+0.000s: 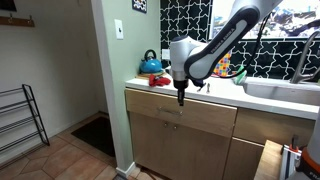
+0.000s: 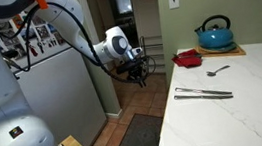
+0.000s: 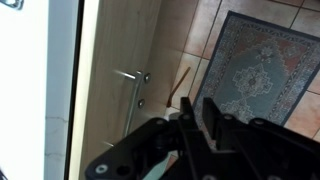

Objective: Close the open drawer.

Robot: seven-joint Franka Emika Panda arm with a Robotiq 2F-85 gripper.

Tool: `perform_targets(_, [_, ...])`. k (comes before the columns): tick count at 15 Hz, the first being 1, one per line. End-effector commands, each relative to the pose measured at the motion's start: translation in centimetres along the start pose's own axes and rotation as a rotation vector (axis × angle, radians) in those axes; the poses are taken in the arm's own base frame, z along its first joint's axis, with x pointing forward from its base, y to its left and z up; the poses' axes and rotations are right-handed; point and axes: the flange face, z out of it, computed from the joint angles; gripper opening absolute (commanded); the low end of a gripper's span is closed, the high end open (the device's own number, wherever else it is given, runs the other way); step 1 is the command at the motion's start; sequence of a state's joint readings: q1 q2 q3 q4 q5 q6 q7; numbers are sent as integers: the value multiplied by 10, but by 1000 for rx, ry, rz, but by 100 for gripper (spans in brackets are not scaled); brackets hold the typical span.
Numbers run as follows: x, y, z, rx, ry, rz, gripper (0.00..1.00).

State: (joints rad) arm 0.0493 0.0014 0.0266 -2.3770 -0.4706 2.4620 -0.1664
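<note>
The drawer [image 1: 205,116] is a wide light-wood front panel under the white countertop, with a small metal bar handle [image 3: 130,88]. In the wrist view its front [image 3: 108,50] shows from above. No inside is visible. My gripper [image 1: 181,98] points down right in front of the panel's top edge, near the handle. It also shows beside the counter edge in an exterior view [image 2: 139,74]. In the wrist view its dark fingers [image 3: 190,112] stand close together with nothing between them.
On the counter are a blue kettle [image 2: 214,35], a red cloth [image 2: 187,58], tongs [image 2: 202,94] and a spoon [image 2: 218,70]. A sink [image 1: 280,90] lies further along the counter. A patterned rug [image 3: 255,65] covers the tiled floor. A metal rack [image 1: 18,120] stands by the wall.
</note>
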Motion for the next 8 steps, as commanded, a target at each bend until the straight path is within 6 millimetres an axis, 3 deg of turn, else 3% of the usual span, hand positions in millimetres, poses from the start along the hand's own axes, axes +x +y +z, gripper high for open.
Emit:
perform_targets(1, [-19,2,-41,74,31,-27,52])
perform_targets(7, [-50,31,-110,150,119,18,98])
perform_targets(8, [-57,35,-120,158,130,37,100])
